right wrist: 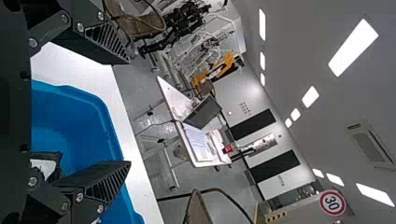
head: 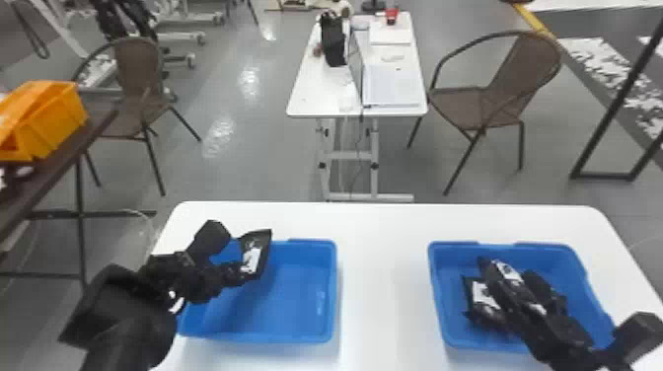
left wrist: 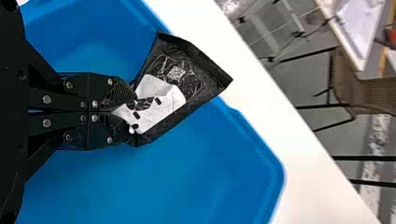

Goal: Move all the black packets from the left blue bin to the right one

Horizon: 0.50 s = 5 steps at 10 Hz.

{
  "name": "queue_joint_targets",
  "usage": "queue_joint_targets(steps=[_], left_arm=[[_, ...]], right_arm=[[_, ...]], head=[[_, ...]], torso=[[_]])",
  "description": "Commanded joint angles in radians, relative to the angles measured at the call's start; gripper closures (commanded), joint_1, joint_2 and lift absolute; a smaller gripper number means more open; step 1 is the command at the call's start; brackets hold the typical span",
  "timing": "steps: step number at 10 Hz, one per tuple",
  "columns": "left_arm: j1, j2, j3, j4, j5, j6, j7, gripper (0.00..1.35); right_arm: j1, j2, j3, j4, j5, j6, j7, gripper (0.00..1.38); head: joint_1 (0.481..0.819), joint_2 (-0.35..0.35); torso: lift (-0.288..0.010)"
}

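My left gripper (head: 241, 273) is over the left blue bin (head: 296, 311), shut on a black packet (head: 257, 254) with a white label. In the left wrist view the packet (left wrist: 173, 88) sticks out from the tips of the left gripper (left wrist: 133, 111), and the bin floor (left wrist: 154, 186) below is bare blue. My right gripper (head: 513, 281) is over the right blue bin (head: 444, 315), where a black packet (head: 481, 301) lies partly hidden by the arm. Its fingers stand wide apart in the right wrist view, the right gripper (right wrist: 130, 112) holding nothing.
Both bins stand on a white table (head: 385, 276), with a strip of tabletop between them. Beyond it are a second white table (head: 315, 93) with a laptop, and brown chairs (head: 493, 93). An orange crate (head: 54, 118) sits on a dark table at the left.
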Motion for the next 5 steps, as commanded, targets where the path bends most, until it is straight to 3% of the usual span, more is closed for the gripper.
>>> queue_joint_targets(steps=[1,2,4,5], left_arm=[[0.069,-0.031,0.006,-0.155,0.054,-0.031,-0.026,1.22],[0.099,-0.051,-0.005,-0.214,0.127,-0.074,-0.047,1.22],[0.099,-0.062,-0.088,-0.217,0.305,-0.160,-0.066,1.22],[0.087,-0.070,-0.131,-0.217,0.325,-0.160,-0.066,1.22]], right_arm=[[0.000,0.001,0.001,-0.003,0.000,0.002,0.009,0.28],[0.000,0.001,0.001,-0.011,0.000,0.003,0.019,0.28],[-0.025,-0.001,0.021,-0.014,0.000,0.014,0.059,0.28],[-0.046,-0.001,0.044,-0.012,0.000,0.023,0.078,0.28]], head=[[0.695,0.073],[0.695,0.056],[0.695,-0.006],[0.695,-0.023]], torso=[[0.000],[0.000],[0.000],[0.000]])
